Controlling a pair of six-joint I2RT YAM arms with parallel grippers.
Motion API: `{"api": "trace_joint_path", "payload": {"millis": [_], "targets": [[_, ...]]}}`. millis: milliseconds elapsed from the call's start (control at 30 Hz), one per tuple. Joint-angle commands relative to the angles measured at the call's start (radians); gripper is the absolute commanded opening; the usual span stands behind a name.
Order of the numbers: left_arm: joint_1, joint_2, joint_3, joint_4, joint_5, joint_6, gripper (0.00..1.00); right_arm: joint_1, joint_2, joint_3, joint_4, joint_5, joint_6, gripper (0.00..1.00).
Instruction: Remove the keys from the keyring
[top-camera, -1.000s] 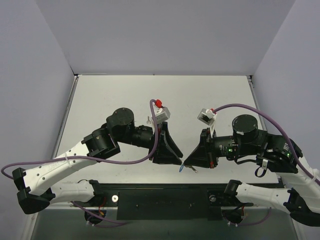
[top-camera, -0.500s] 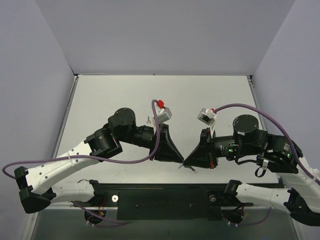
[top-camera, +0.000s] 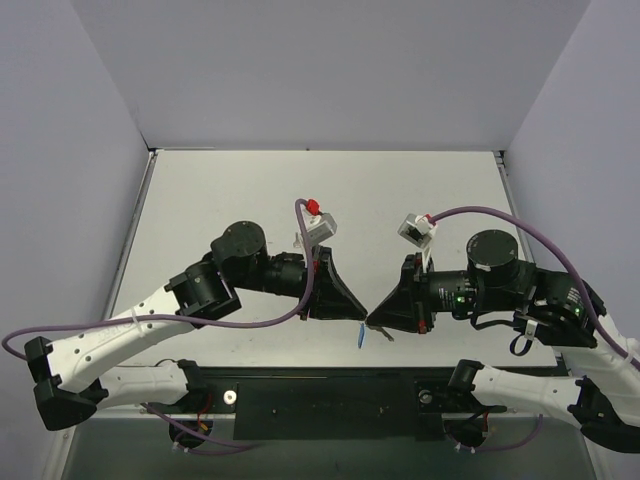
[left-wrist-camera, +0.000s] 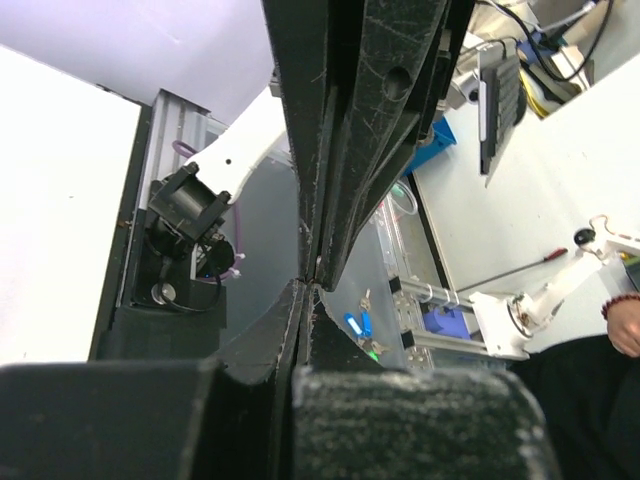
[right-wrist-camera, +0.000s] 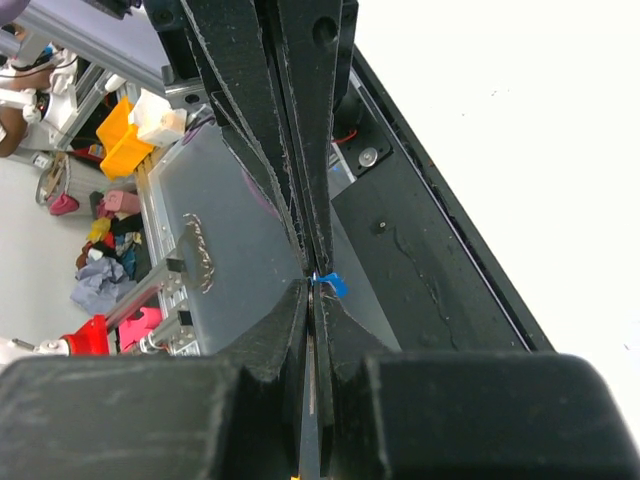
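Jaws of both arms are pressed fully together, with no gap showing between either pair of fingers. Left arm (top-camera: 240, 265) reaches in from the left and right arm (top-camera: 490, 270) from the right. Their fingertips meet point to point over the near edge of the tabletop (top-camera: 230, 190), just above the black rail (top-camera: 330, 395) that carries the arm bases.

Keyring (top-camera: 361, 337): a small blue oval piece, located directly at the meeting point.
- Top view: it hangs just below the two tips, tilted slightly off vertical, clear of the tabletop.
- Right wrist view: only a small blue corner shows, right beside the line where the closed fingers touch.
- Left wrist view: it lies a little to one side of the meeting point.

Keys (left-wrist-camera: 365, 299): small silver pieces beside the upper end of the keyring in the left wrist view, too small to count with certainty. In the top view a thin dark sliver projects from under the right jaws next to the keyring; it cannot be identified.

Green loop (left-wrist-camera: 372, 348): sits at the lower end of the keyring, touching or nearly touching it.

The right jaws pinch the keyring
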Motion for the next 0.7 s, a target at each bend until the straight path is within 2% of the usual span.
{"api": "trace_joint_path", "payload": {"millis": [0, 100, 300, 667], "targets": [[-0.005, -0.052, -0.053, 0.116, -0.098, -0.063, 0.00, 0.000, -0.015, -0.024, 0.068, 0.087, 0.020, 0.00], [-0.005, -0.075, -0.107, 0.199, -0.135, -0.127, 0.00, 0.000, -0.014, -0.042, 0.089, 0.112, 0.031, 0.00], [-0.022, -0.101, -0.147, 0.254, -0.209, -0.183, 0.00, 0.000, -0.018, -0.052, 0.118, 0.159, 0.048, 0.00], [-0.079, -0.130, -0.185, 0.299, -0.345, -0.232, 0.00, 0.000, -0.029, -0.072, 0.140, 0.233, 0.074, 0.00]]}}
